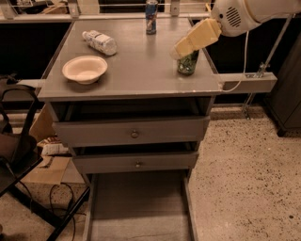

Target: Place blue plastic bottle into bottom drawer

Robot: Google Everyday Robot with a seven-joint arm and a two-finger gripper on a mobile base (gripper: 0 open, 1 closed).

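From my seat I could not make out the tip of the gripper (187, 45). It read as one cream-coloured wedge, so I could not tell how far open it was, and I saw nothing in its hold. It covered the upper part of the green soda can (188, 64), leaving only the lower body showing. The white arm (244, 14) ran out of the picture at the top right, and the bottom drawer (138, 207) was cut off by the lower edge, its front out of sight.

The blue plastic bottle (99, 42) lay on its side at the back left of the cabinet top (141, 70). It was clear-bodied, with a pale label round its middle and its capped end pointing toward the back left corner. It sat just behind the cream bowl (84, 69), not touching it.

The arm slanted down and leftward from the upper right, holding the gripper above the right side of the top, over the can and well apart from the bottle. The bottom drawer stood pulled out, a flat grey tray with nothing visible in it.
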